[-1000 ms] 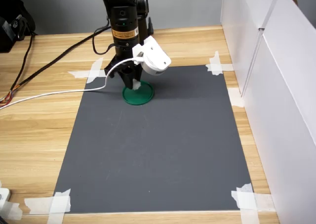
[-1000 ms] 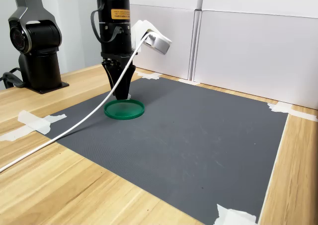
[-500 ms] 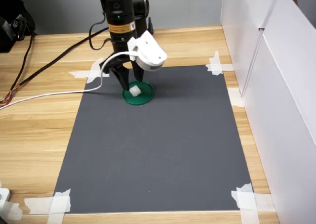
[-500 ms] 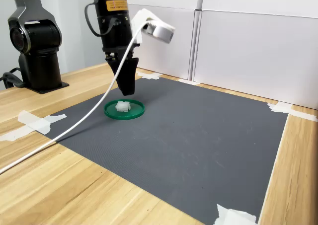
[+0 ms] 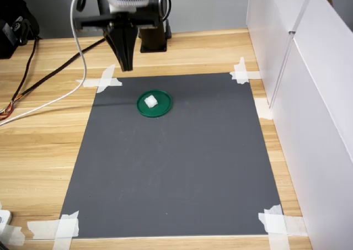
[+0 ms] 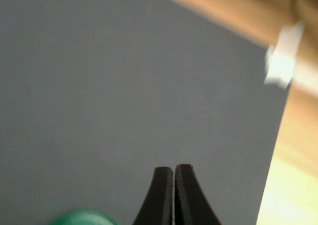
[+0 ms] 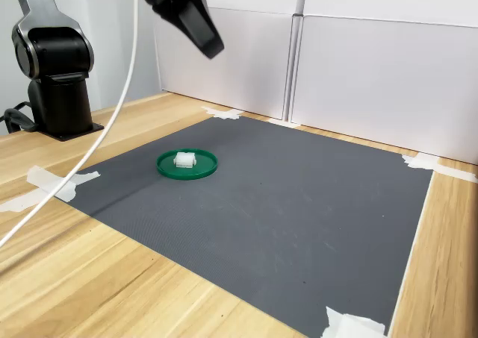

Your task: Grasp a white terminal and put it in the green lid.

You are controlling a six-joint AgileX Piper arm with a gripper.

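Note:
The white terminal (image 5: 150,101) (image 7: 184,159) lies inside the green lid (image 5: 162,109) (image 7: 200,170), which rests flat on the grey mat in both exterior views. My gripper (image 5: 126,67) (image 7: 213,52) (image 6: 174,171) hangs high above the mat, well clear of the lid and toward the arm's base. Its black fingers are pressed together with nothing between them. In the wrist view only an edge of the green lid (image 6: 82,217) shows, blurred.
The grey mat (image 5: 176,167) is taped to the wooden table at its corners (image 5: 276,223). White panels (image 5: 309,95) wall the first exterior view's right side. The arm's base (image 7: 56,77) is at the top of the first exterior view, and a white cable (image 5: 44,104) is on its left.
The gripper released the white terminal into the lid, then rose and swung back toward the base, closing its fingers. The terminal stays in the lid.

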